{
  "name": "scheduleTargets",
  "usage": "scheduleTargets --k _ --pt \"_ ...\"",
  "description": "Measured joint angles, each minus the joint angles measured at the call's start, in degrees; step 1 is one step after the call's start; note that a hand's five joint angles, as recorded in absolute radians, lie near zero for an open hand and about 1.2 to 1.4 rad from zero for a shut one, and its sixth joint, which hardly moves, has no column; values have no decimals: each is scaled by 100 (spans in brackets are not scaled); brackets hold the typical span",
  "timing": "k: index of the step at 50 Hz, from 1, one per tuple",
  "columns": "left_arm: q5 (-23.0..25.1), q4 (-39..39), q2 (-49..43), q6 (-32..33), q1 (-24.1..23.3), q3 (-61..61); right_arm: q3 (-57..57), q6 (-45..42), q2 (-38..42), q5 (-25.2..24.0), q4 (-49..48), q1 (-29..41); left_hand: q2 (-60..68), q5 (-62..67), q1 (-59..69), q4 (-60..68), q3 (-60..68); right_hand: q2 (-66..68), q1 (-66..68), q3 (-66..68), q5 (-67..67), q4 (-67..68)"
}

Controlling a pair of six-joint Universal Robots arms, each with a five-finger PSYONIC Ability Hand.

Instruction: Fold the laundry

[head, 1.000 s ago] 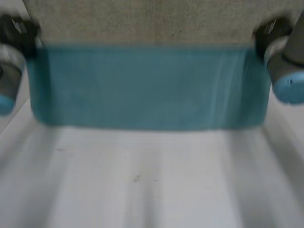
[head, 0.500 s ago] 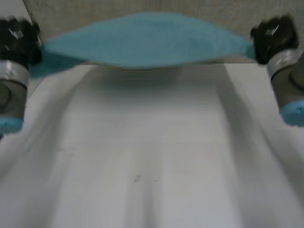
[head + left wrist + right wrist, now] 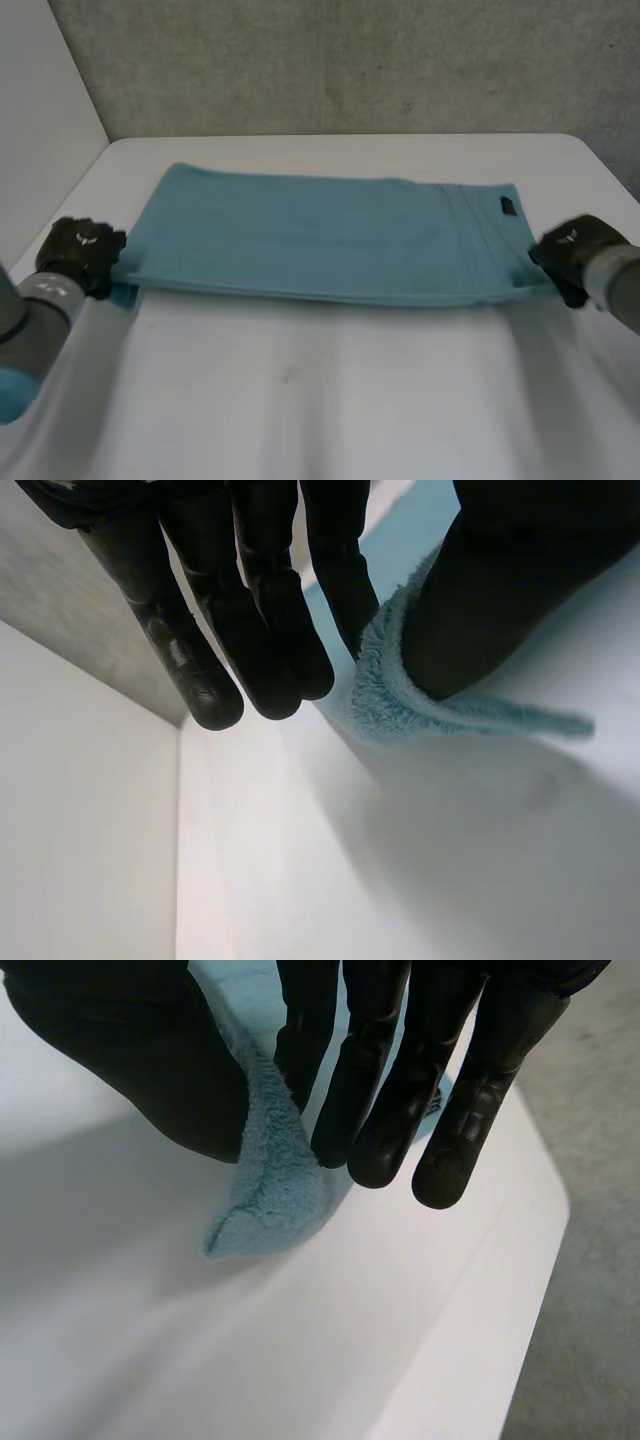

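On the white table (image 3: 320, 400) in head view, you see the teal towel (image 3: 320, 235) spread out, its near edge held up, w/ the left hand (image 3: 80, 250) at its near left corner & the right hand (image 3: 570, 255) at its near right corner. Left wrist view: thumb & a finger pinch that towel corner. Right wrist view: same, thumb & finger clamped on the corner, low over the table.
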Motion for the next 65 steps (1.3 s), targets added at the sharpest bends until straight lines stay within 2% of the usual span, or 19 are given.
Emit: scheduleTargets --k 2,3,4,5,6,9,13,14,17,22,27,31,33,39,50,54,60,64,65 --pt "13 -556 389 209 81 -179 326 -335 -405 -92 293 -189 0 0 0 0 0 0 0 0 0 0" --pt "13 -556 389 209 81 -179 326 -335 -405 -92 293 -189 0 0 0 0 0 0 0 0 0 0" --pt "108 -1355 865 467 191 -335 741 -771 -918 -250 602 -462 0 0 0 0 0 0 0 0 0 0" --pt "167 -1649 1024 555 233 -376 875 -916 -1089 -305 689 -559 0 0 0 0 0 0 0 0 0 0" --pt "167 -1649 1024 555 233 -376 875 -916 -1089 -305 689 -559 0 0 0 0 0 0 0 0 0 0" --pt "719 -2842 1659 916 477 -431 1234 -1368 -1611 -600 890 -880 0 0 0 0 0 0 0 0 0 0" --pt "1278 -3010 1781 1028 621 -225 1163 -1438 -1637 -825 850 -1005 0 0 0 1 0 0 0 0 0 0" --pt "1278 -3010 1781 1028 621 -225 1163 -1438 -1637 -825 850 -1005 0 0 0 1 0 0 0 0 0 0" --pt "1469 -2661 1562 1020 629 -2 972 -1314 -1389 -863 733 -999 0 0 0 1 0 0 0 0 0 0" --pt "1452 -1484 548 981 381 705 43 -701 -299 -634 198 -750 2 0 0 2 1 0 0 0 0 0" --pt "1135 -539 -825 953 -36 1791 -1134 -276 910 79 -362 -219 2 0 0 3 1 0 0 0 0 0" --pt "1002 -340 -1363 935 -168 2272 -1571 -207 1373 358 -585 -38 2 0 0 3 1 0 0 0 0 0" --pt "895 -206 -1999 917 -287 2893 -2038 -171 1894 586 -916 89 2 0 0 5 2 0 0 0 0 0" --pt "823 51 -2785 918 -363 3642 -2574 -177 2624 734 -1556 203 2 0 0 16 1 0 0 0 0 0" --pt "819 355 -2889 904 -382 3745 -2669 -162 2782 684 -1851 354 2 0 0 17 1 0 0 0 2 0" --pt "755 856 -2773 721 -401 4166 -3216 -160 2722 678 -2289 363 2 0 0 20 2 0 0 0 2 0" --pt "163 1900 -2064 -287 -453 5045 -4473 -84 2268 737 -3463 366 4 0 0 21 4 0 0 0 2 0" --pt "-60 2163 -1611 -847 -455 5290 -4701 111 1803 788 -3947 384 4 0 0 21 5 0 0 0 2 0" --pt "-156 2254 -1279 -1228 -453 5366 -4691 225 1593 803 -4107 394 4 0 0 21 5 0 0 0 3 0"
